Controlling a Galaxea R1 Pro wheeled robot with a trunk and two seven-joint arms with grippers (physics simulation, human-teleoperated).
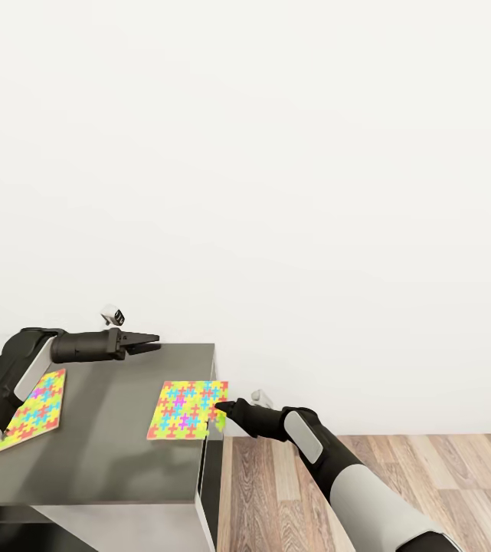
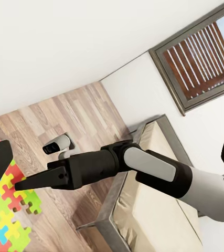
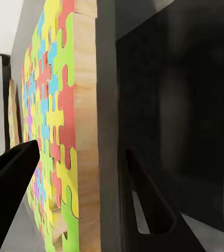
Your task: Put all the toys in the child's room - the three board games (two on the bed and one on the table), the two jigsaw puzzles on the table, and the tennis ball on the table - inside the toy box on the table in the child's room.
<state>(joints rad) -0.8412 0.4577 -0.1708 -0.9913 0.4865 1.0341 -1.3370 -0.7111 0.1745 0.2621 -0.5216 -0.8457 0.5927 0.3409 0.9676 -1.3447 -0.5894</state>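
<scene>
Two jigsaw puzzles lie flat on the dark grey table. One puzzle is near my left arm. The other puzzle overhangs the table's right edge. My right gripper is open at that overhanging edge, one finger above the sheet and one below. The right wrist view has the puzzle's wooden edge between the two fingers. My left gripper hangs open over the table's back edge, holding nothing. The bed shows only in the left wrist view. The toy box, board games and tennis ball are out of view.
A plain white wall rises behind the table. Wood-plank floor stretches to the right of the table. In the left wrist view a grey-framed window sits in the wall above the bed's head end.
</scene>
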